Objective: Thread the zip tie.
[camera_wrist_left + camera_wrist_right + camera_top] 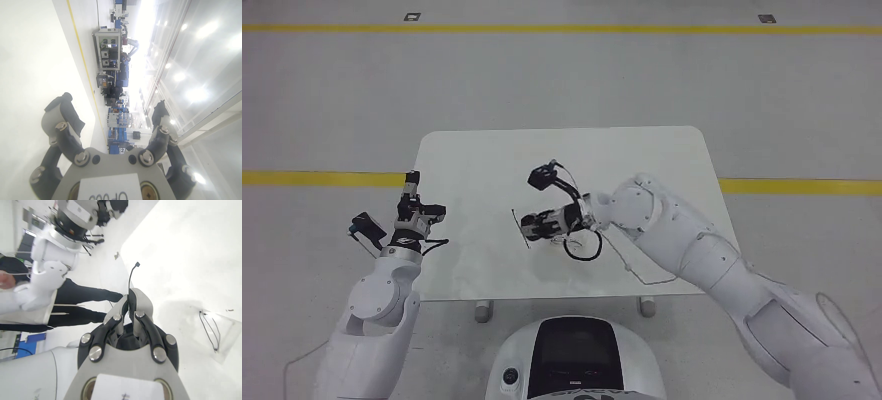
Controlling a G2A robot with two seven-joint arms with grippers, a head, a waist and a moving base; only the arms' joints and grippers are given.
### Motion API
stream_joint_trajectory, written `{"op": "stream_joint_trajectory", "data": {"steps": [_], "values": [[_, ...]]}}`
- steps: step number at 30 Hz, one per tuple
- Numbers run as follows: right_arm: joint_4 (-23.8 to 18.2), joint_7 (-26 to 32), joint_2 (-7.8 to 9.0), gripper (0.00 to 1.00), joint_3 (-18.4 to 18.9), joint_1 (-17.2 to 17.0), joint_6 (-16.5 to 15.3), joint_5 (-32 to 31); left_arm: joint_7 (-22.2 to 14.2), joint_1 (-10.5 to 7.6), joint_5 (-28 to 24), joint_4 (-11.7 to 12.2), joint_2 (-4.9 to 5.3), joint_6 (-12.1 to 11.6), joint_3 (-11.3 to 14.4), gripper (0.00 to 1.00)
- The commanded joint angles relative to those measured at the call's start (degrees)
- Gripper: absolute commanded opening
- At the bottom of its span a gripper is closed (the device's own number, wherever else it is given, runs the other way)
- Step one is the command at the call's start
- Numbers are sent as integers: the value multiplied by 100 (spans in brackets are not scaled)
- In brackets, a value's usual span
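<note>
A thin black zip tie point(132, 275) sticks out from my right gripper point(129, 300), which is shut on its strap; the square head point(137, 264) is at the free end. From above, the zip tie point(519, 228) is a short dark line over the middle of the white table point(562, 160), held by the right gripper point(532, 225). My left gripper point(113, 106) is open with nothing between its fingers point(64, 113). It hangs at the table's left edge point(412, 195), well apart from the zip tie.
A clear flat tray point(225, 336) with a few spare black zip ties point(208, 326) lies on the table beside the right arm. The left arm's wrist point(73, 222) shows beyond the table edge. Bare tabletop lies between the two grippers.
</note>
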Motion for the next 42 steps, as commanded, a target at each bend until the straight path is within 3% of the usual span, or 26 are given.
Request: {"op": "stream_joint_trajectory", "data": {"steps": [1,6,14,17,22,26,34,36,40,42], "values": [[0,-213,-2,0,114,-120,1,265,0,0,0,0,0,0,0,100],[57,-599,-58,0,270,-315,156,821,0,0,0,0,0,0,0,100],[57,-599,-58,0,270,-315,156,821,0,0,0,0,0,0,0,100],[-17,-906,-65,0,327,-426,341,795,0,0,0,0,0,0,0,100],[-179,-1564,-118,0,414,-610,767,827,-73,3,796,83,0,-394,184,100],[-261,-1946,-200,0,443,-735,1073,1111,-436,0,1277,189,9,-694,344,100],[-253,-1993,-208,0,451,-724,1076,1084,-450,-4,1357,197,12,-711,348,100],[-297,-2133,-213,0,497,-799,1181,1098,-774,-64,1346,247,21,-709,389,100],[-347,-2425,-272,0,547,-934,1424,1283,-1963,-189,706,511,56,-759,360,100],[-334,-2501,-309,0,552,-968,1507,1414,-2437,-275,599,648,75,-901,353,100]]}}
